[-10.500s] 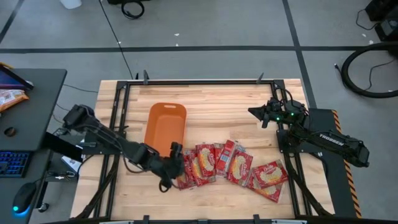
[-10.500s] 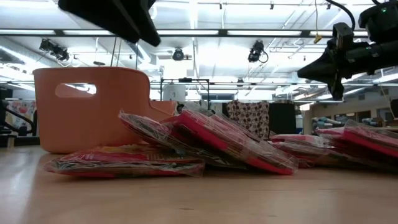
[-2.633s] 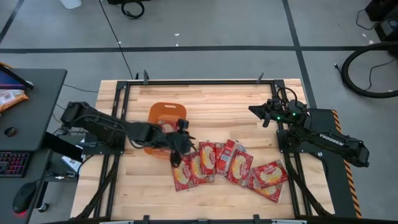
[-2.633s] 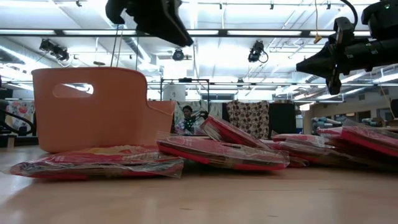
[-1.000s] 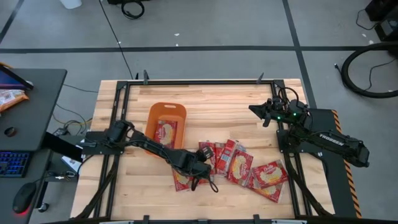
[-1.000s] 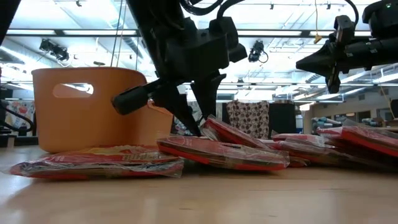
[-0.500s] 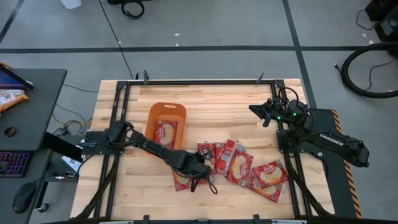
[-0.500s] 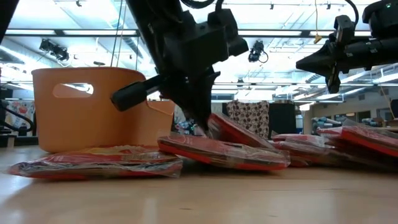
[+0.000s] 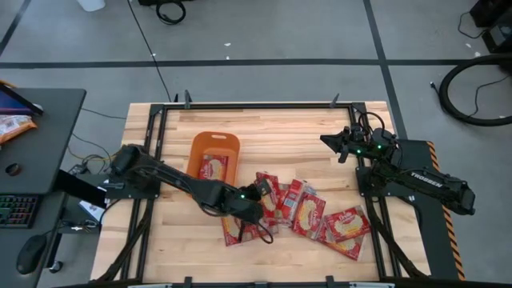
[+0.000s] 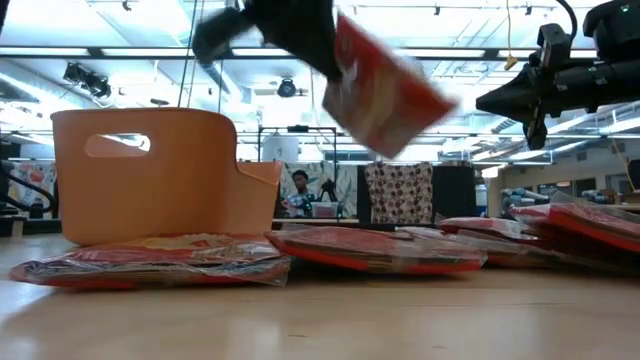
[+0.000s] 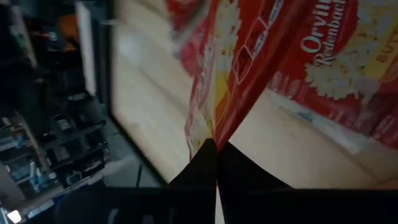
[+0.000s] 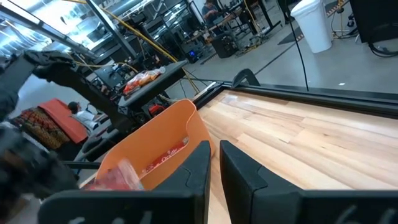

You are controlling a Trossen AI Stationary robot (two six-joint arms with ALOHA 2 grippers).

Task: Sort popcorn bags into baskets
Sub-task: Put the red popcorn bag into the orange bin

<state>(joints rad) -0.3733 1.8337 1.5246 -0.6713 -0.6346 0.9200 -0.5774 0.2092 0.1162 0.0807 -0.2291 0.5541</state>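
My left gripper (image 9: pixel 258 192) is shut on one red popcorn bag (image 10: pixel 388 88), held high over the pile. Several more popcorn bags lie flat and overlapping on the wooden table, from the near middle (image 9: pixel 240 230) across to the right (image 9: pixel 346 226). The orange basket (image 9: pixel 200 156) stands on the table's left half and holds one bag (image 9: pixel 214 170). My right gripper (image 9: pixel 324 142) waits shut near the table's right edge, above the wood, with nothing between its fingers (image 12: pixel 200 163). My left gripper pinches the bag's sealed edge (image 11: pixel 214 132) between its two fingers. They come at it slanting down from the table's left. The bag is lifted clear of the pile and hangs tilted, its free end lower and farther from the fingers.
A black side desk (image 9: pixel 48 128) left of the table carries a paler orange packet (image 9: pixel 12 124). Bare wood (image 9: pixel 288 132) lies along the table's far side. A person (image 10: pixel 297 188) sits in the room beyond the table.
My left gripper has shut on a bag in the pile, then risen steeply, drawing slightly back toward the basket. The bag has come off the pile and now hangs tilted in the air. The other bags lie about as before.
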